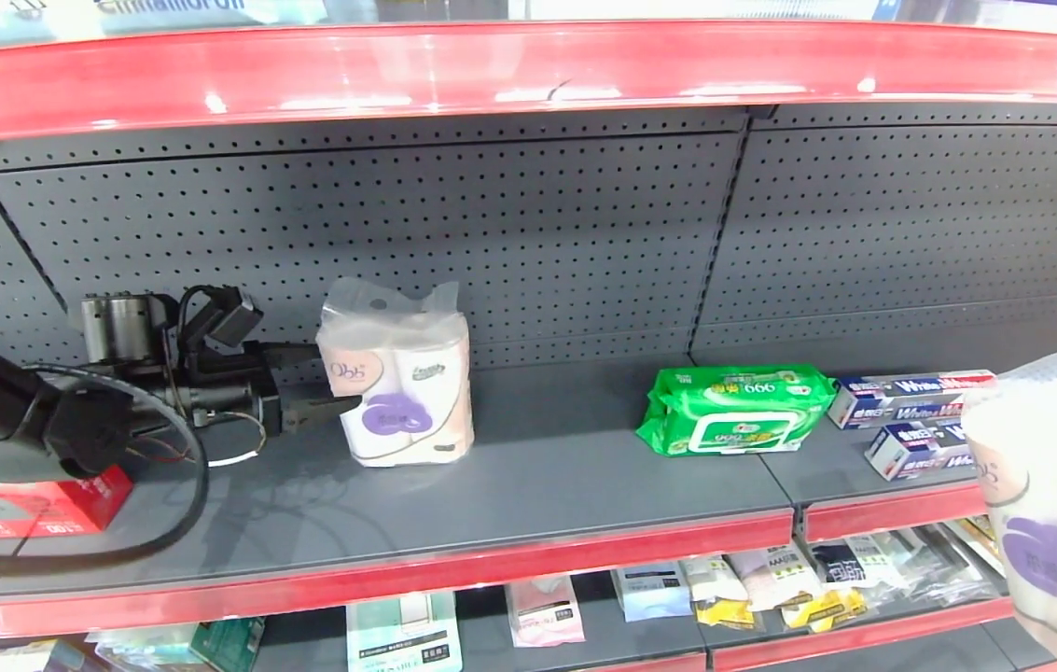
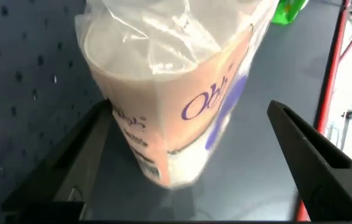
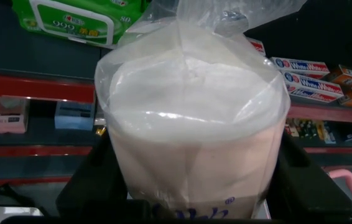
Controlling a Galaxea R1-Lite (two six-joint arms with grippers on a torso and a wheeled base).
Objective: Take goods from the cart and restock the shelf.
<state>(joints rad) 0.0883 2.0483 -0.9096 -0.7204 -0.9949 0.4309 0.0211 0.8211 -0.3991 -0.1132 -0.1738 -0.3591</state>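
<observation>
Head view — left gripper [image 1: 327, 381] spread wide either side of toilet-roll pack [image 1: 397, 383], which stands upright on shelf [image 1: 565, 476], free of the jaws | right gripper [image 3: 194, 180] clenched on second pack [image 1: 1041, 467], held before shelf's right end — probably next to stock.

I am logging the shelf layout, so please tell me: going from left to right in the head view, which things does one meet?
red box → left gripper → toilet paper pack on the shelf → green wipes pack → toothpaste boxes → second toilet paper pack, held in the air at the right edge
</observation>
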